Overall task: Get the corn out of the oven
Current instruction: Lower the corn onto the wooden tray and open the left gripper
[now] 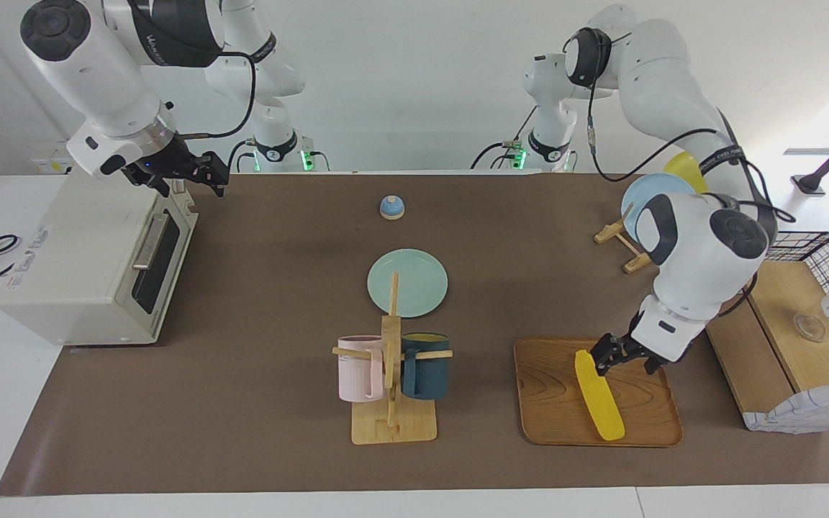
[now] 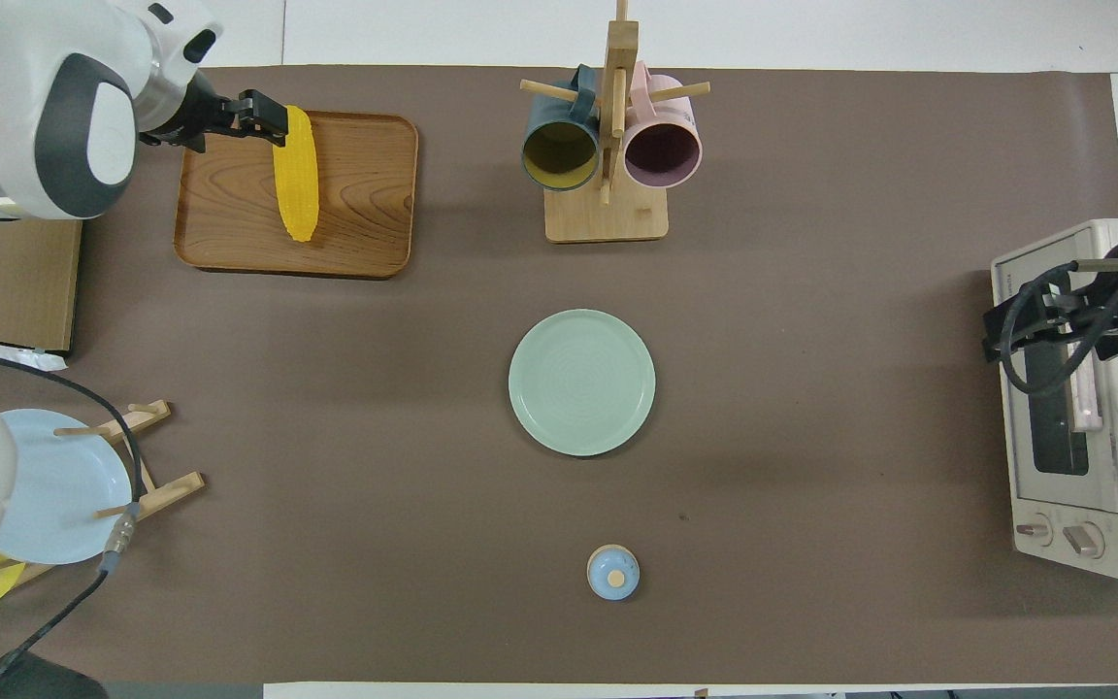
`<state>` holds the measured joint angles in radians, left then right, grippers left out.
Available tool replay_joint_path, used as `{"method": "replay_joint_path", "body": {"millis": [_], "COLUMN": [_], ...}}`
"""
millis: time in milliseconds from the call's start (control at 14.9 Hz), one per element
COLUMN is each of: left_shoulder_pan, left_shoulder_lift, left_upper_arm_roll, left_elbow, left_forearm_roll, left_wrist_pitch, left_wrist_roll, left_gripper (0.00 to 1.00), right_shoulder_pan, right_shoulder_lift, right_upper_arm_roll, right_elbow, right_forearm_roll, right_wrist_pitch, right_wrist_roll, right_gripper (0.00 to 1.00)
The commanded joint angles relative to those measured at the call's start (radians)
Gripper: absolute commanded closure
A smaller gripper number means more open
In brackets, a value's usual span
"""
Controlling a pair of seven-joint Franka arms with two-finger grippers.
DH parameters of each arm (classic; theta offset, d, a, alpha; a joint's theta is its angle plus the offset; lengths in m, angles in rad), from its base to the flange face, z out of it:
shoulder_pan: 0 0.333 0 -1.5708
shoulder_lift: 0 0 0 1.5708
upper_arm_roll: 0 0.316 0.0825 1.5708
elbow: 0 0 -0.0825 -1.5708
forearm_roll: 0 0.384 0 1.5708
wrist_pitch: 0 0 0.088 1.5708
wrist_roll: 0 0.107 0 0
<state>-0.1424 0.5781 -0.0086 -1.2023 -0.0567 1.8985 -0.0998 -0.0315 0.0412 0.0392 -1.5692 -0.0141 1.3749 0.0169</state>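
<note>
The yellow corn [image 1: 599, 399] [image 2: 295, 180] lies flat on a wooden tray [image 1: 551, 403] [image 2: 365, 194] toward the left arm's end of the table. My left gripper [image 1: 627, 360] [image 2: 263, 116] is over the tray and open. It is well above the corn. The cream-white oven [image 1: 76, 266] [image 2: 1093, 466] stands at the right arm's end with its glass door shut. My right gripper [image 1: 209, 173] [image 2: 1005, 335] hovers over the top edge of the oven door and holds nothing.
A mug rack [image 1: 391, 367] with a pink and a dark blue mug stands mid-table. A green plate [image 1: 414, 277] lies nearer the robots, then a small blue bell [image 1: 391, 207]. A plate stand [image 1: 645, 198] and a wire-and-wood basket [image 1: 796, 324] are at the left arm's end.
</note>
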Motion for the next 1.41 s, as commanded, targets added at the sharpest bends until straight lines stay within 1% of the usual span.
{"method": "replay_joint_path", "body": {"millis": [0,201,537,738,805,872,939,1073,1141,1208,1342], "left_shoulder_pan": [0.014,0.017,0.110,0.153,0.155,0.153,0.147,0.136,0.135,0.135,0.135], "left_shoulder_lift": [-0.170,-0.279,-0.443,-0.544,-0.573,-0.580,-0.590,-0.633,-0.638,-0.635,-0.627], "left_upper_arm_roll": [0.019,0.035,0.018,-0.017,-0.018,-0.016,-0.014,-0.016,-0.018,-0.018,-0.018], "left_elbow": [-0.080,-0.083,-0.080,-0.077,-0.086,-0.098,-0.147,-0.283,-0.328,-0.341,-0.346], "left_forearm_roll": [0.005,0.035,0.038,0.032,0.031,0.031,0.031,0.031,0.031,0.031,0.029], "left_wrist_pitch": [-0.175,-0.338,-0.539,-0.676,-0.709,-0.726,-0.693,-0.548,-0.494,-0.471,-0.466], "left_wrist_roll": [0.000,0.003,0.014,0.014,0.014,0.012,0.009,0.003,0.003,0.005,0.008], "left_gripper": [0.00,0.00,0.00,0.00,0.00,0.00,0.00,0.00,0.00,0.00,0.00], "right_shoulder_pan": [-0.004,-0.004,-0.004,-0.004,-0.004,-0.004,-0.004,-0.004,-0.004,-0.004,-0.004], "right_shoulder_lift": [-0.021,-0.021,-0.021,-0.021,-0.021,-0.021,-0.021,-0.021,-0.021,-0.021,-0.021], "right_upper_arm_roll": [-0.005,-0.005,-0.005,-0.005,-0.005,-0.005,-0.005,-0.005,-0.005,-0.005,-0.005], "right_elbow": [-0.026,-0.026,-0.026,-0.026,-0.026,-0.026,-0.026,-0.026,-0.026,-0.026,-0.026], "right_forearm_roll": [0.025,0.025,0.025,0.025,0.025,0.025,0.025,0.025,0.025,0.025,0.025], "right_wrist_pitch": [0.013,0.013,0.013,0.013,0.013,0.013,0.013,0.013,0.013,0.013,0.013], "right_wrist_roll": [0.006,0.006,0.006,0.006,0.006,0.006,0.006,0.006,0.006,0.006,0.006], "right_gripper": [0.00,0.00,0.00,0.00,0.00,0.00,0.00,0.00,0.00,0.00,0.00]}}
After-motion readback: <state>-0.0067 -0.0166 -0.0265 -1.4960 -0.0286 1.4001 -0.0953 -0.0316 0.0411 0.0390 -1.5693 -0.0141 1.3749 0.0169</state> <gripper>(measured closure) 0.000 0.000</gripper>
